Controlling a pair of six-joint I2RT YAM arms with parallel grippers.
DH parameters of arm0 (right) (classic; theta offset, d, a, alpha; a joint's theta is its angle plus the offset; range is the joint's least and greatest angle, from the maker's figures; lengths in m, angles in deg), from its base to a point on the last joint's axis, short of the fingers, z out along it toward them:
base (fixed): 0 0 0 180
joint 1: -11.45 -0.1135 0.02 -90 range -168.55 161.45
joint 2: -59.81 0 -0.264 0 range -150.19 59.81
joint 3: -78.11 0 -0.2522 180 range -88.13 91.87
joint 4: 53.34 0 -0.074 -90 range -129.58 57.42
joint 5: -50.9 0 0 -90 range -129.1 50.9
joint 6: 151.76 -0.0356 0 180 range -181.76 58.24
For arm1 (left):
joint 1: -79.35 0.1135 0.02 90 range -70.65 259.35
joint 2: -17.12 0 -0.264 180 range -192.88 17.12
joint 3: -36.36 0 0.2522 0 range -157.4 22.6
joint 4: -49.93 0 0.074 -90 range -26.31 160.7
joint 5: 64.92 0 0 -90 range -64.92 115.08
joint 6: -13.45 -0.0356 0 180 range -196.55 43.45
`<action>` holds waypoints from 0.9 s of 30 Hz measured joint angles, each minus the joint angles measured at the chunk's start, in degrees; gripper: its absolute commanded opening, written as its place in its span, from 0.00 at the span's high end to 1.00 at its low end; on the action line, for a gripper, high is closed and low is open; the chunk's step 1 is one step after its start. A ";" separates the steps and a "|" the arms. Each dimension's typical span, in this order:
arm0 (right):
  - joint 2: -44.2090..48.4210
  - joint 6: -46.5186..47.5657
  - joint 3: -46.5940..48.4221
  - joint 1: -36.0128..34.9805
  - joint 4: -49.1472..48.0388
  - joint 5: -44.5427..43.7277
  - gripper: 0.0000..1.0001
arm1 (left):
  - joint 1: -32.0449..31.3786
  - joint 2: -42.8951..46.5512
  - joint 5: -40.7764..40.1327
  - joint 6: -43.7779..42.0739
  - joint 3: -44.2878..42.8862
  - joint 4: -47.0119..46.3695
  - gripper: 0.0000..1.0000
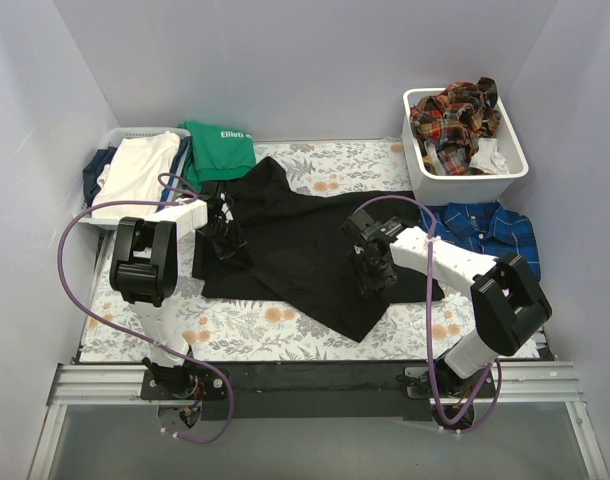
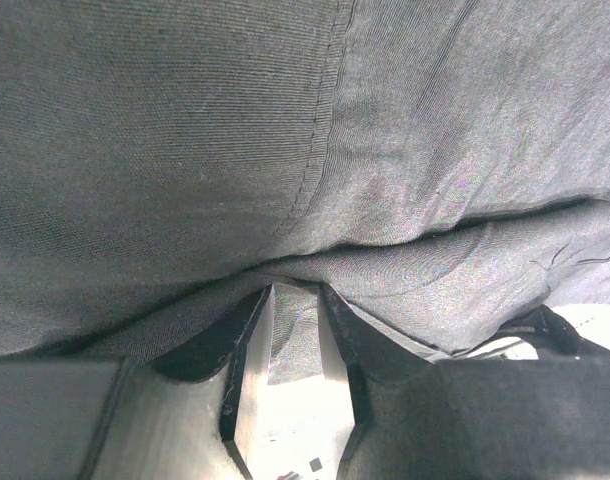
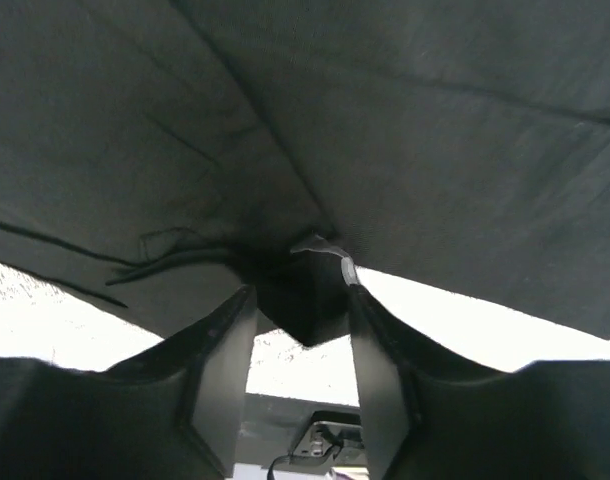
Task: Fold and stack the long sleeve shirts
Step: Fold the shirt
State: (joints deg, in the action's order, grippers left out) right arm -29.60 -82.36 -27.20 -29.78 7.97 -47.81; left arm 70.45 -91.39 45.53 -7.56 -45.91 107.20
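Top external shows the black shirt [image 1: 305, 250] spread out left of and nearer than the white bin [image 1: 475, 180], with the left gripper [image 1: 225, 238] clamped on a fold of it and the right gripper still closing on another, so I judge both should lift evenly, keeping the cloth taut.

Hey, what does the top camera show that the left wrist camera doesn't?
Only the top view: the bin of plaid shirts, the blue shirt and the green top. Only the left wrist view: the left gripper pinching cloth up close, and a stitched seam. Both: the black shirt.
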 measured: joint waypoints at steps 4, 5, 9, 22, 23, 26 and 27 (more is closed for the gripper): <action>-0.02 0.39 -0.92 -0.02 0.09 1.99 0.99 | 0.00 0.00 0.00 0.00 0.00 -0.02 0.75; 0.02 0.44 -0.94 -0.02 0.07 2.27 0.99 | 0.00 0.00 0.00 0.00 0.02 -0.02 0.75; 0.13 0.24 -0.83 -0.02 0.59 2.27 0.99 | 0.00 0.02 -0.02 0.00 0.15 -0.17 0.76; 0.33 3.67 23.67 1.90 5.88 -9.42 0.99 | -0.07 0.46 -0.59 0.31 0.46 -0.46 0.75; 0.31 4.33 25.44 2.56 5.99 -10.05 0.99 | -0.07 0.48 -0.79 0.42 0.42 -0.44 0.75; 0.22 6.16 28.98 4.76 5.70 -11.15 0.99 | -0.22 0.50 -1.31 0.68 0.22 -0.22 0.75; 0.20 6.97 29.64 5.53 5.14 -11.15 0.99 | -0.28 0.50 -1.46 0.79 0.17 -0.17 0.75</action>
State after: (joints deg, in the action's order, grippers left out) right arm -29.40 -75.39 2.43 -24.25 13.11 -58.95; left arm 70.16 -90.89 44.06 -6.77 -45.73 107.03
